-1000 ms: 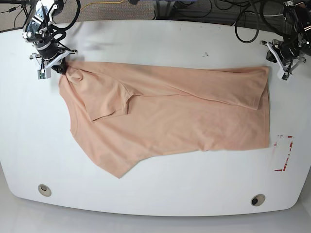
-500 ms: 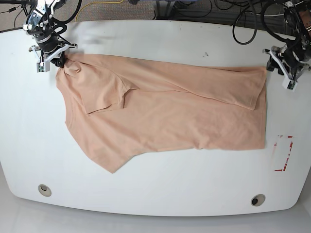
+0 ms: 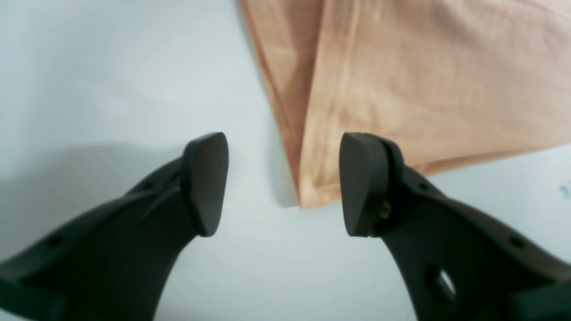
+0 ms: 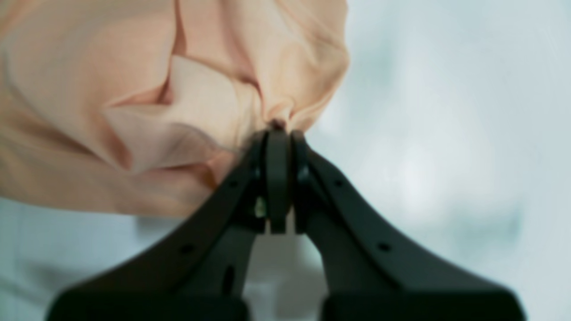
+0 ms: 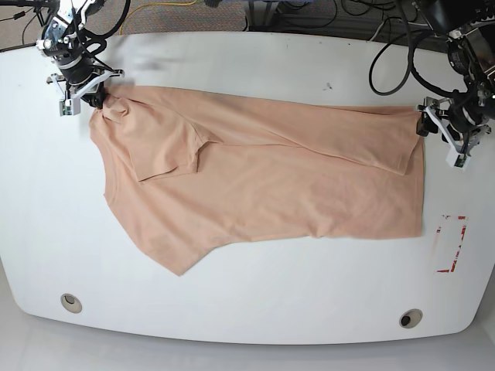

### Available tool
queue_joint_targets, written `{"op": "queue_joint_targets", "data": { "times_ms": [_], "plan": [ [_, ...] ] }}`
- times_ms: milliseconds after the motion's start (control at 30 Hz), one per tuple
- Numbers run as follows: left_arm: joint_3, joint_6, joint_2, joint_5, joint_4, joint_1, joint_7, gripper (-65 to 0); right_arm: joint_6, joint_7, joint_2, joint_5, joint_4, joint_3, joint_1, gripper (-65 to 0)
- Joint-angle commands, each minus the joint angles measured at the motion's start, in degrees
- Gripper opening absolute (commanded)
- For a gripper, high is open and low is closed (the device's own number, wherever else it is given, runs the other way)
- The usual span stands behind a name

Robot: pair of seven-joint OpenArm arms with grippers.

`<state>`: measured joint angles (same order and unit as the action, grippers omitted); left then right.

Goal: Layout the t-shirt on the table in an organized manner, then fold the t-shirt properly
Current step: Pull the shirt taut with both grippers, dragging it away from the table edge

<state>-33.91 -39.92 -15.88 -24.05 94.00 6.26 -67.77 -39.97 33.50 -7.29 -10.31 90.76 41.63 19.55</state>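
Note:
The peach t-shirt [image 5: 263, 178] lies spread across the white table [image 5: 255, 317], with one sleeve folded over on its left half. My right gripper [image 5: 94, 100] is at the far left corner, shut on a bunched tip of the fabric [image 4: 276, 120]. The cloth rises in soft folds [image 4: 156, 89] from that pinch. My left gripper [image 5: 437, 131] hovers at the shirt's far right corner with its jaws wide apart. In the left wrist view that corner [image 3: 308, 196] rests flat on the table between the dark fingertips [image 3: 207, 178], held by neither. My left gripper [image 3: 282, 183] holds nothing.
A red dashed rectangle mark [image 5: 451, 243] sits near the right edge. Two round grommet holes [image 5: 70, 302] [image 5: 411, 318] lie along the front edge. Black cables [image 5: 387, 39] hang over the back edge, behind both arms.
My left gripper has opened and come to the shirt's right corner, then shifted slightly toward the front. My right gripper pulled its corner a little back and left, still shut.

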Motion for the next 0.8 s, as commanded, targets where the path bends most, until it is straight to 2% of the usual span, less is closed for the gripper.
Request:
{"op": "queue_joint_targets", "data": {
  "times_ms": [0,433,467,633,767],
  "plan": [
    [1.43,-0.08,-1.04,1.15,-2.70,-2.44,0.65,-27.6,-0.03,2.59,-0.14,2.00,0.01,-0.09,-0.43,-64.4],
    [5.74,-0.08,-0.96,1.50,-6.30,-3.49,0.73,-28.5,-0.03,2.59,-0.05,1.91,0.27,-0.09,-0.34,-64.4],
    [6.00,-0.08,-0.96,1.50,-6.30,-3.49,0.73,-29.9,-0.03,2.59,-0.05,1.91,0.27,-0.09,-0.34,-64.4],
    [7.93,-0.08,-0.96,1.68,-6.48,-2.97,0.73,-45.7,-0.03,2.59,-0.05,1.91,0.27,-0.09,-0.34,-64.4],
    [8.02,-0.08,-0.96,1.68,-6.74,-2.35,0.73,-53.2,-0.03,2.59,-0.05,1.91,0.27,-0.09,-0.34,-64.4]
  ]
}}
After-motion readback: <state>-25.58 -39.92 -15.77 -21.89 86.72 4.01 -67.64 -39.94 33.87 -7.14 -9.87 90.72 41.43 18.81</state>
